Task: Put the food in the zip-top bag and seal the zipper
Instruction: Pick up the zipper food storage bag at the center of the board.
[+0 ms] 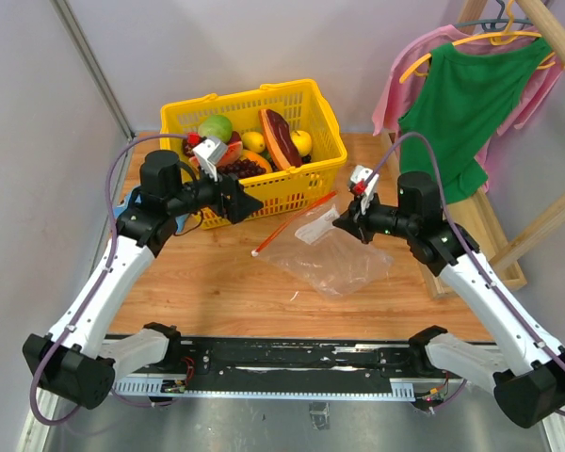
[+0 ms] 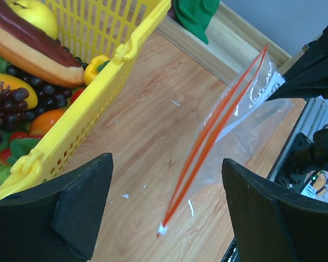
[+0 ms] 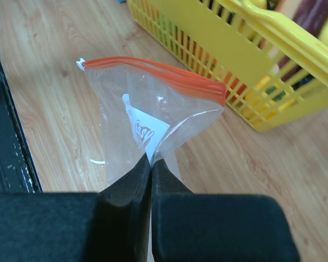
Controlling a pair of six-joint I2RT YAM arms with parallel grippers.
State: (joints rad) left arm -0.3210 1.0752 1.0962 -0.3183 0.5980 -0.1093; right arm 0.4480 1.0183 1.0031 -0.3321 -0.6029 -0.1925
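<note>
The clear zip-top bag [image 1: 331, 252] is held up above the wooden table. Its red-orange zipper [image 1: 297, 223] runs diagonally toward the basket and has a white slider [image 2: 163, 229] at the near end. My right gripper [image 1: 344, 221] is shut on the bag by its white label, well below the zipper [image 3: 158, 71]. My left gripper [image 1: 254, 202] is open and empty, with the zipper [image 2: 218, 131] ahead between its fingers. The food is in the basket: a dark red slice [image 1: 281, 137], a yellow fruit [image 1: 301, 141] and purple grapes [image 2: 5, 103].
The yellow lattice basket [image 1: 292, 193] stands at the back centre, close to the left gripper, and holds a round green cabbage [image 1: 215, 127]. A wooden rack [image 1: 537, 226] with a green shirt [image 1: 471, 104] stands at the right. A black rail [image 1: 282, 358] runs along the near edge.
</note>
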